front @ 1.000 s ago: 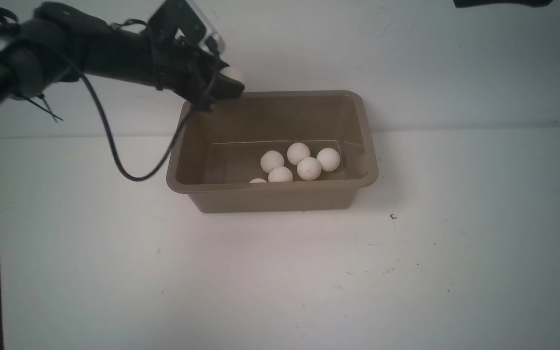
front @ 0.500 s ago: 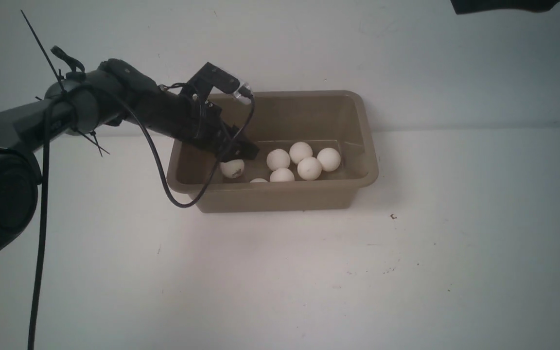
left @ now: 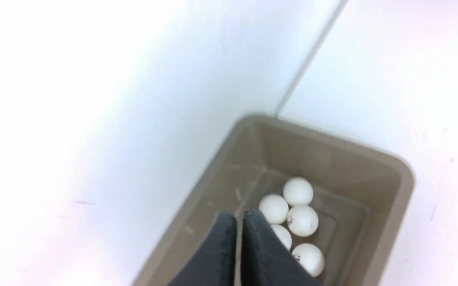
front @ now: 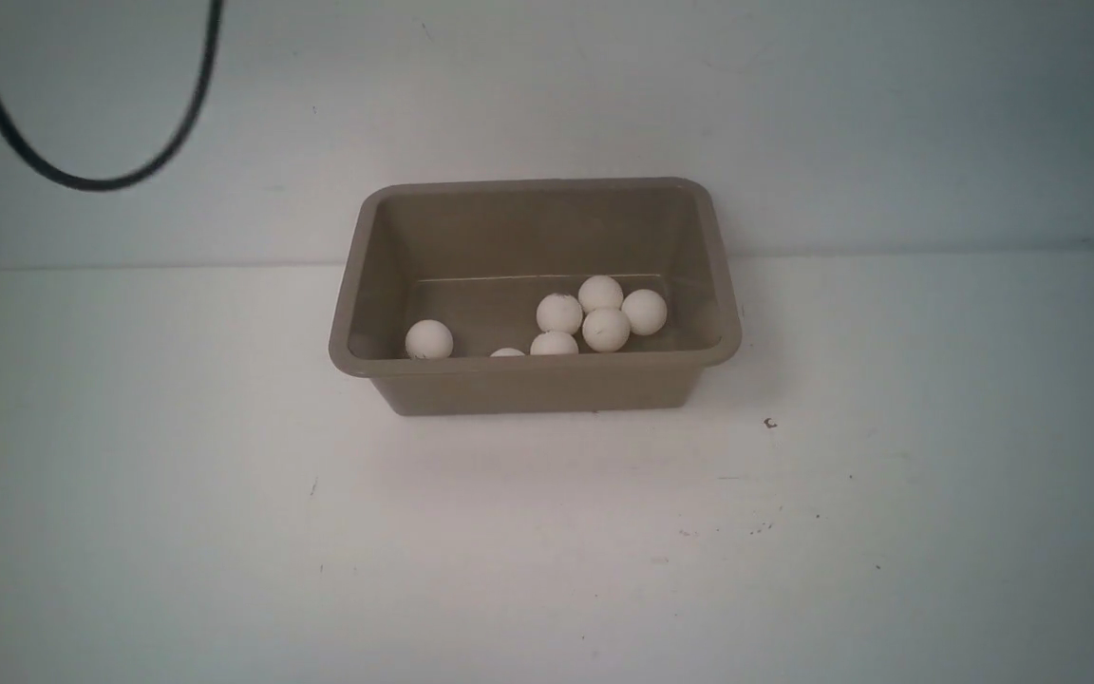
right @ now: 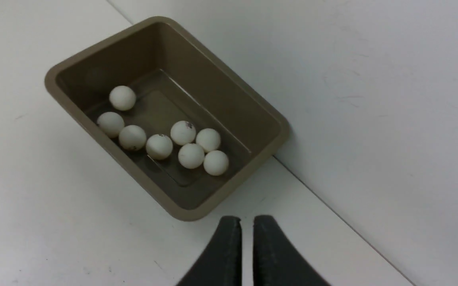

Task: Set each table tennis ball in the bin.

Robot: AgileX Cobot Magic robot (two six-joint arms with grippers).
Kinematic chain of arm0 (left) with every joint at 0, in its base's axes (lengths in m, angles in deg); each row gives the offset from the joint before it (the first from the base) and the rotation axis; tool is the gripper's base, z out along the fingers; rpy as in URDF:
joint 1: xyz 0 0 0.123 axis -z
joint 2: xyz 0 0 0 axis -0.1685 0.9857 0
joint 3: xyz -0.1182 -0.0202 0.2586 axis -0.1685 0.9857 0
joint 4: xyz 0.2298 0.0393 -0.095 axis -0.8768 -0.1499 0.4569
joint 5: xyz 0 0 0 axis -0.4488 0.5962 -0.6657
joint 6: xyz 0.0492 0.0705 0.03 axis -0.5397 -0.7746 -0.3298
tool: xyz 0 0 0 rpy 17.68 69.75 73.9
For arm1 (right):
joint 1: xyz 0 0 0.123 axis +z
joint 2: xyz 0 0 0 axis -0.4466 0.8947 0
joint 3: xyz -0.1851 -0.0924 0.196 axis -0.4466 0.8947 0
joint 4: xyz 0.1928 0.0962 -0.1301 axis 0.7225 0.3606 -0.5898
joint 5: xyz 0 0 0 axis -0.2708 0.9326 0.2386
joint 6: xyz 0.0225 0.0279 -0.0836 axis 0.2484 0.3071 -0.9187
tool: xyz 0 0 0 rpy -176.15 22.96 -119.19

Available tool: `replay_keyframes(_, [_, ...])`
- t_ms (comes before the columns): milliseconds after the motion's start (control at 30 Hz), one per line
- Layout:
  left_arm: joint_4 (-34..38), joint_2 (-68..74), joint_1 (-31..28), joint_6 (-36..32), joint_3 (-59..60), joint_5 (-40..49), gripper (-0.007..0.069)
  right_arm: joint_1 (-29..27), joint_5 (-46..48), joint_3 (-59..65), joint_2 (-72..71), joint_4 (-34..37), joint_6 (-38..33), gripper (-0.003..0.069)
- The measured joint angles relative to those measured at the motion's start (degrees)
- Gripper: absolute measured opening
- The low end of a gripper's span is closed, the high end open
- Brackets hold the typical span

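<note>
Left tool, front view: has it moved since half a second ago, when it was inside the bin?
Yes. It has gone up and out of the front view; only a cable loop remains, upper left of the bin, which hasn't moved.

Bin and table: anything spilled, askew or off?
Nothing stands out. The bin sits upright and square against the wall, and all the table tennis balls visible lie inside it; none shows on the table.

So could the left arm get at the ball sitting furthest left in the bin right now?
Probably yes. The leftmost ball lies right beside another in the open-topped bin, and nothing covers it. The left end effector hangs above the bin, shut and empty.
</note>
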Motion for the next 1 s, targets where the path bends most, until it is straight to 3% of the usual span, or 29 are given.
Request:
replay_keyframes(167, [-0.38, -6.22, -1.37, 0.28, 6.19, 2.73, -0.0004, -6.12, -7.87, 15.65, -12.73, -0.9, 0.2, -0.0013])
replay_keyframes(300, [-1.22, -10.95, -1.62, -0.74, 15.42, 2.63, -0.0004, -11.04, -20.47, 32.48, -25.7, -1.17, 0.59, -0.0015])
replay_keyframes(467, [-1.74, -20.85, -1.62, -4.32, 32.01, -3.21, -0.0004, -13.47, -30.26, 53.28, -40.92, -1.02, 2.74, -0.0015])
replay_keyframes(700, [3.4, -35.8, -1.62, -10.99, 55.71, -17.31, -0.0004, -13.47, -35.31, 65.15, -48.27, -1.02, 9.83, -0.0015])
replay_keyframes(1000, [11.41, -44.95, -1.62, -19.72, 74.83, -22.36, -0.0004, -13.47, -40.45, 70.43, -48.72, -0.82, 10.89, -0.0015])
